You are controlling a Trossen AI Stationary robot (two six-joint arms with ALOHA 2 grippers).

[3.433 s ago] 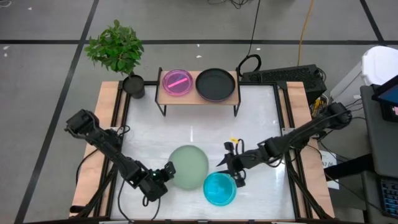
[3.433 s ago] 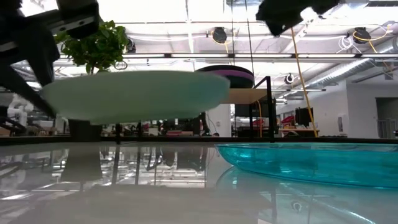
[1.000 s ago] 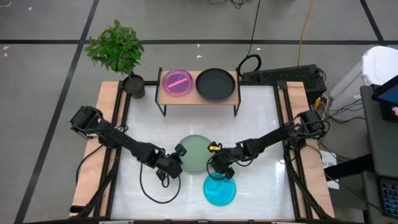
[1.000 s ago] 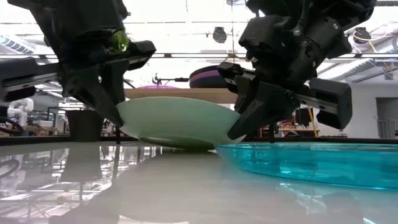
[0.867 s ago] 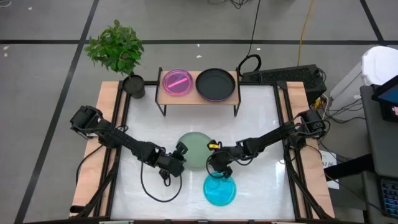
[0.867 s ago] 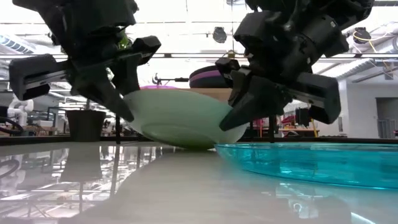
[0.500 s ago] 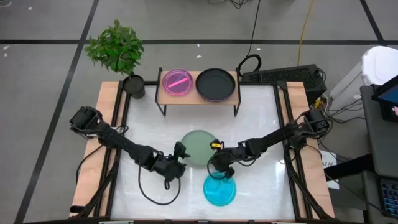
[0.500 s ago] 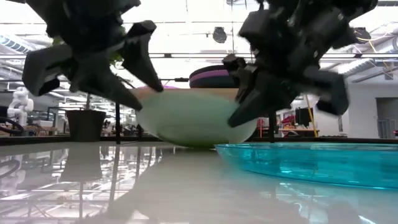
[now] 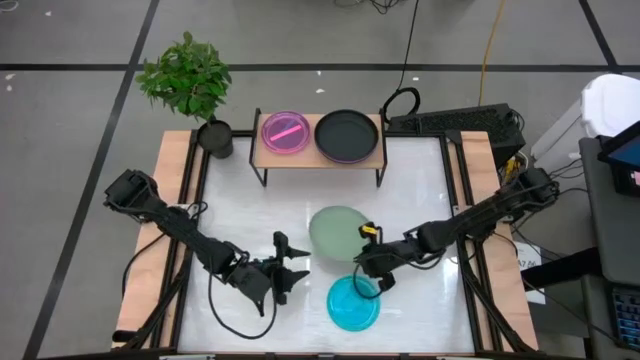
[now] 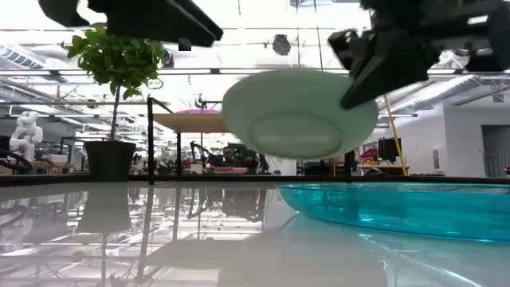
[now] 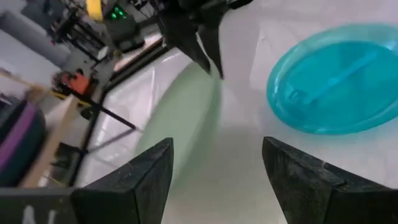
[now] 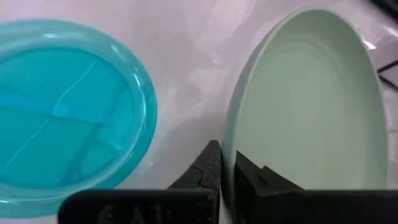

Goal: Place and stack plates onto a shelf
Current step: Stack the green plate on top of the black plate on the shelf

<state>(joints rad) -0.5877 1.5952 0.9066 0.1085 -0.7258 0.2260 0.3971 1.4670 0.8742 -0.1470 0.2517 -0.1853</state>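
A sage green plate (image 9: 335, 231) hangs over the middle of the table with my right gripper (image 9: 361, 250) shut on its rim. My left gripper (image 9: 290, 264) stands open to the plate's near left, apart from it, with nothing between its fingers (image 11: 149, 180). A cyan plate (image 9: 353, 303) lies flat on the table near the front edge. The shelf (image 9: 320, 152) stands at the far side on its black legs. It bears a pink plate (image 9: 285, 132) and a black plate (image 9: 347, 134) that lies on a purple one. My right gripper pinches the green plate's rim (image 12: 227, 154) on the plate's near right side, one finger over the inner face and one under it. The fingers (image 12: 209, 167) come slanting down from the table's right. The plate is lifted clear of the table, its underside (image 10: 295, 127) showing.
A potted plant (image 9: 190, 85) stands at the far left corner by the shelf. A keyboard and cables (image 9: 450, 120) lie beyond the far right corner. Wooden rails (image 9: 170, 240) edge the white tabletop on both sides.
My left gripper has opened, let go of the green plate's left rim and risen. My right gripper, now shut on the rim, has raised the plate clear of the table and carried it a little toward the right.
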